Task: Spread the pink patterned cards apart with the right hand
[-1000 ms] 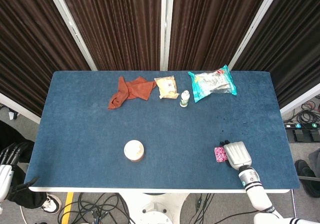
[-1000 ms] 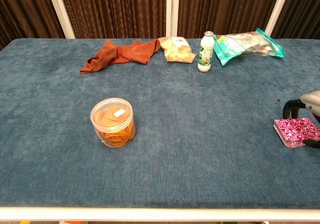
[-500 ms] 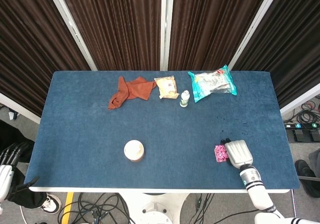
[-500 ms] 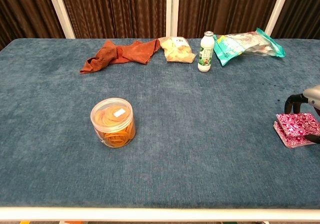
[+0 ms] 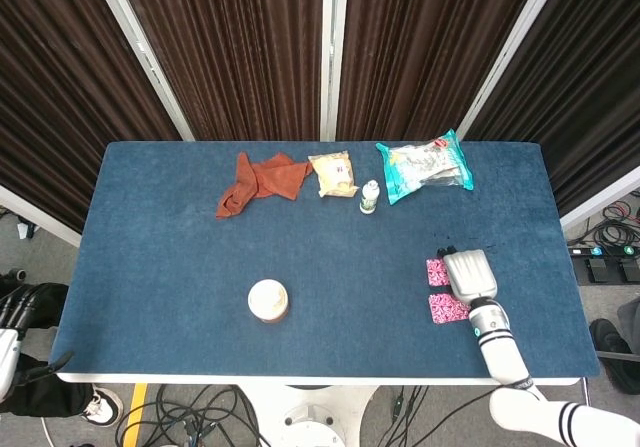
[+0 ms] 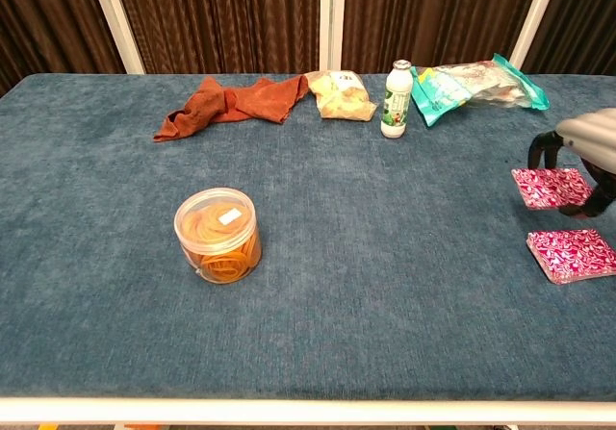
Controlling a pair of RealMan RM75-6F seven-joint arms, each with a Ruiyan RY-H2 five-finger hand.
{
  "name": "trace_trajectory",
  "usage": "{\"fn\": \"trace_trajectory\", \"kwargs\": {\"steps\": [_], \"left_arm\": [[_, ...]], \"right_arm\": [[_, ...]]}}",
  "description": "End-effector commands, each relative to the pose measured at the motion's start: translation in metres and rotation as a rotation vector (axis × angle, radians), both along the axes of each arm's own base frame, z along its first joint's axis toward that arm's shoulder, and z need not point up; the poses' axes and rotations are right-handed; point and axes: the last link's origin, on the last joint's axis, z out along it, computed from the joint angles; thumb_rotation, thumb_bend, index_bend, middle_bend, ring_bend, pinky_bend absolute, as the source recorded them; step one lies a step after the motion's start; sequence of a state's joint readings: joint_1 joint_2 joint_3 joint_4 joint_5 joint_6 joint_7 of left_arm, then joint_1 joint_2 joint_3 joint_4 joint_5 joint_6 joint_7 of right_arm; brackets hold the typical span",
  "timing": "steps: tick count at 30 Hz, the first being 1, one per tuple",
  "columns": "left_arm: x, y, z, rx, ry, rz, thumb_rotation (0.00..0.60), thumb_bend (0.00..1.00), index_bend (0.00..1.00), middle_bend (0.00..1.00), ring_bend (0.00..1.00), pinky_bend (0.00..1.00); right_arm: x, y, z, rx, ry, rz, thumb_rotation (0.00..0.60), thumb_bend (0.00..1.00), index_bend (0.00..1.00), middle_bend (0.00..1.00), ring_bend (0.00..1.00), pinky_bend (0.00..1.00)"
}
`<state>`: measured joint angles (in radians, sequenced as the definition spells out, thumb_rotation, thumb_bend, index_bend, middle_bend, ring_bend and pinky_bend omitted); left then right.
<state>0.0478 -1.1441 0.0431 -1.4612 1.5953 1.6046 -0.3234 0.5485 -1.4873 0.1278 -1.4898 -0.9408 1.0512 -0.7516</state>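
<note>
under right hand [image 6: 589, 146], pink patterned cards [image 6: 552, 188]

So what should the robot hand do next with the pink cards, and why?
Probably carry the held ones on and set them down. The right hand holds the far pink cards in the air, which are still being carried away from the near pile, with bare table between them. So the spreading looks still under way.

Blue cloth table [image 5: 180, 237] w/ orange rag [image 5: 258, 181], snack pkt [image 5: 333, 173], bottle [image 5: 370, 196], teal bag [image 5: 425, 165], round tub [image 5: 268, 300], 2 pink card piles [image 6: 572, 255].
</note>
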Motion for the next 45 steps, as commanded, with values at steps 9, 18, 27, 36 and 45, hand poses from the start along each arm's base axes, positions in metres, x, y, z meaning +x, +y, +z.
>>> {"fn": "trace_trajectory", "kwargs": {"steps": [9, 18, 27, 36, 45], "left_arm": [[-0.005, -0.001, 0.003, 0.007, -0.008, 0.010, 0.600, 0.14, 0.11, 0.08, 0.00, 0.08], [-0.006, -0.001, 0.002, -0.002, -0.013, 0.008, 0.600, 0.14, 0.11, 0.08, 0.00, 0.08], [-0.004, -0.001, 0.001, -0.005, -0.009, 0.005, 0.600, 0.14, 0.11, 0.08, 0.00, 0.08], [-0.003, -0.001, -0.002, -0.015, -0.008, 0.002, 0.600, 0.14, 0.11, 0.08, 0.00, 0.08], [0.000, -0.003, -0.008, -0.038, -0.023, 0.001, 0.600, 0.14, 0.11, 0.08, 0.00, 0.08]], "right_arm": [[0.018, -0.033, -0.027, 0.014, 0.007, -0.035, 0.600, 0.22, 0.43, 0.37, 0.65, 0.79], [0.016, -0.034, -0.030, 0.036, 0.020, -0.065, 0.600, 0.18, 0.13, 0.15, 0.65, 0.79], [0.016, -0.028, -0.017, 0.028, 0.005, -0.063, 0.600, 0.15, 0.04, 0.10, 0.64, 0.79], [0.004, 0.013, 0.018, 0.025, -0.023, -0.043, 0.600, 0.15, 0.18, 0.23, 0.65, 0.79], [-0.018, 0.049, 0.025, 0.121, -0.016, -0.092, 0.600, 0.14, 0.27, 0.26, 0.68, 0.79]]}}
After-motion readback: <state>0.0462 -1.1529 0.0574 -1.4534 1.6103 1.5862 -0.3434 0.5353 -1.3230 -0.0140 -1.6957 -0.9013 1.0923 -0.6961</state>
